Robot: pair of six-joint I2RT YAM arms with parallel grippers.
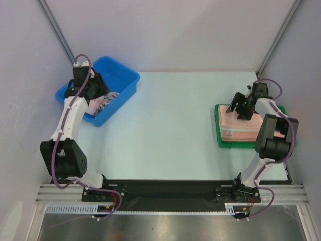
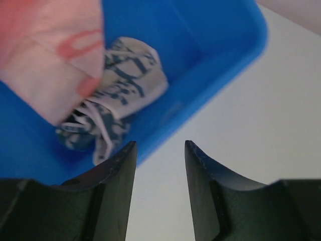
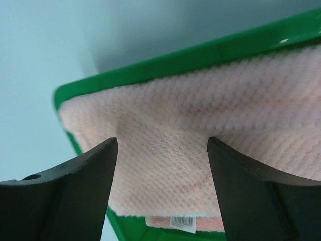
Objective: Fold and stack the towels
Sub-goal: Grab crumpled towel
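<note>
Jaws released on both: right gripper (image 3: 163, 143) over neatly folded, waffle-textured salmon towels (image 3: 225, 100); left gripper (image 2: 160, 145) over crumpled blue-patterned towel (image 2: 125, 80).

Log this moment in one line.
left gripper open over blue bin | right gripper open above pink towel stack in green tray
</note>
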